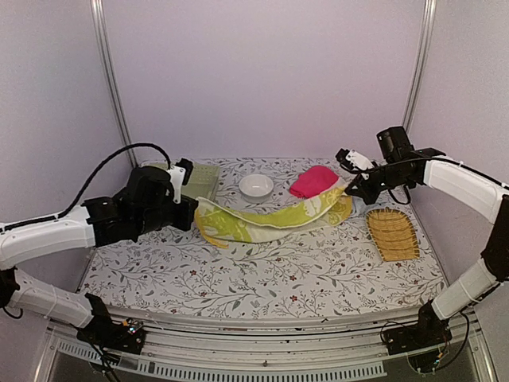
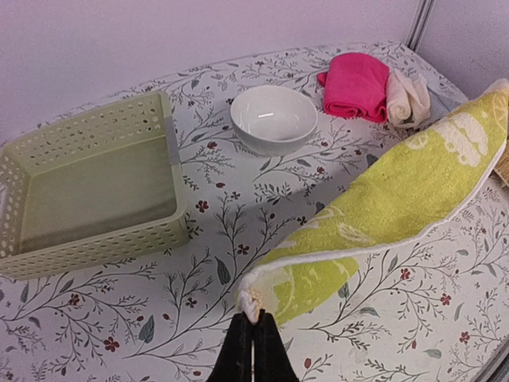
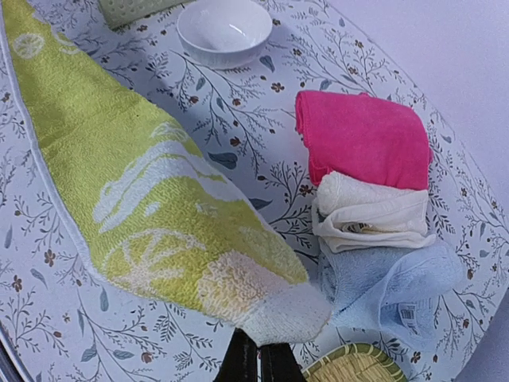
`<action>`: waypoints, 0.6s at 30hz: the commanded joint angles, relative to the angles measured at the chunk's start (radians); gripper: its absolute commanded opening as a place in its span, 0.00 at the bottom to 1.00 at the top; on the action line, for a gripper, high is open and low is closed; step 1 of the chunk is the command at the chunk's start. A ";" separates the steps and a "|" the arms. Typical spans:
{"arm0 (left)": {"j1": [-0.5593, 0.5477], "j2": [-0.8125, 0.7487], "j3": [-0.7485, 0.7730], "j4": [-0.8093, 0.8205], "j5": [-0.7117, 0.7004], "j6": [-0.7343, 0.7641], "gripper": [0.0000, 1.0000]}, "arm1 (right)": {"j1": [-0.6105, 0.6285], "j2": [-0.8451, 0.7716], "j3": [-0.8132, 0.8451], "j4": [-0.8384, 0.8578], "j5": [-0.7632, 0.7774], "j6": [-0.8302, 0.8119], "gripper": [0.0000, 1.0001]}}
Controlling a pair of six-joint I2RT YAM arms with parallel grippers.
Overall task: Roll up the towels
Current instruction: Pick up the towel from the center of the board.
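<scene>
The yellow-green-and-cream towel [image 1: 270,216] hangs stretched across the table between both grippers, sagging in the middle. My left gripper [image 2: 254,318] is shut on its left cream corner, held up over the table. My right gripper [image 3: 258,346] is shut on the opposite white-edged corner [image 3: 294,314], held up at the right [image 1: 350,189]. Behind it lie the bright pink towel [image 3: 362,135], the small cream-white towel [image 3: 370,211] loosely rolled, and the crumpled pale blue towel [image 3: 382,282], side by side and touching.
A white bowl [image 1: 256,185] stands at the back centre. The pale green plastic basket [image 2: 87,183] sits at the back left, close to my left arm. The yellow woven tray [image 1: 392,233] lies at the right, below my right gripper.
</scene>
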 commanded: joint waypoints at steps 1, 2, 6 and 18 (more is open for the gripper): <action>0.003 -0.163 0.008 -0.039 -0.006 0.044 0.00 | -0.017 -0.156 0.011 -0.060 -0.164 0.023 0.02; -0.002 -0.221 0.007 -0.050 -0.004 0.051 0.00 | -0.021 -0.191 0.005 -0.059 -0.189 0.024 0.02; -0.077 -0.366 0.052 -0.135 -0.045 0.095 0.00 | -0.038 -0.346 -0.042 -0.064 -0.254 0.002 0.02; -0.263 -0.461 -0.006 -0.140 -0.006 0.069 0.00 | -0.047 -0.569 -0.182 -0.310 -0.543 -0.138 0.02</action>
